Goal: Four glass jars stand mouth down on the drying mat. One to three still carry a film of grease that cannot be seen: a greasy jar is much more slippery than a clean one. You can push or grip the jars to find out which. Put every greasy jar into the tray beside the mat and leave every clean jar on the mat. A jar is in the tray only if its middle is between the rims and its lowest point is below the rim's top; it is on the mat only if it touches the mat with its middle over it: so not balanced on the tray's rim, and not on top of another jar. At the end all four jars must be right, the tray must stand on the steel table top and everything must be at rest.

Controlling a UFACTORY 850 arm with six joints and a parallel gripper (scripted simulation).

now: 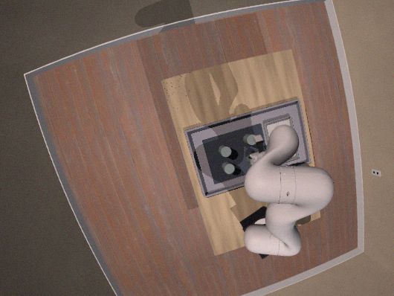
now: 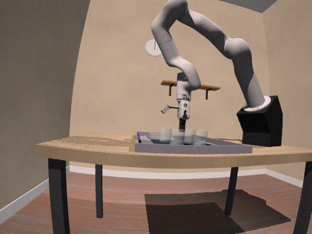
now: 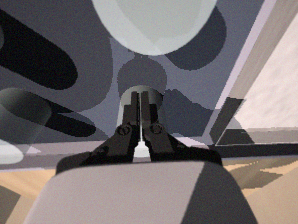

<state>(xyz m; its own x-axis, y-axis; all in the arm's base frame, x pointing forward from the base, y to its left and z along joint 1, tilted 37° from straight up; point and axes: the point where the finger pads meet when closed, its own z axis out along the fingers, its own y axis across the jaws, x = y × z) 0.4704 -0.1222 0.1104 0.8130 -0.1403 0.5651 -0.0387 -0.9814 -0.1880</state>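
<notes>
Four clear glass jars stand mouth down on the dark mat (image 1: 212, 163). The overhead view shows three of them: one (image 1: 225, 151), one (image 1: 229, 169) and one (image 1: 251, 140); the fourth is mostly hidden under my wrist. From the side they stand in a row (image 2: 165, 135) (image 2: 177, 136) (image 2: 189, 136) (image 2: 201, 137). My gripper (image 2: 182, 126) (image 3: 140, 102) is shut with nothing between the fingers. It points straight down beside one jar (image 3: 152, 100), its tips well below the jar tops. Another jar (image 3: 155, 25) stands just ahead and one (image 3: 20, 117) to the left. The pale tray (image 1: 276, 120) (image 3: 277, 95) lies beside the mat, partly under my arm.
The mat and tray sit on a rimmed steel top (image 1: 208, 186) (image 2: 191, 148) on a wooden table (image 1: 223, 223) (image 2: 103, 147). My arm's black base (image 2: 260, 123) stands at the table's right end. A wall shelf (image 2: 191, 85) hangs behind.
</notes>
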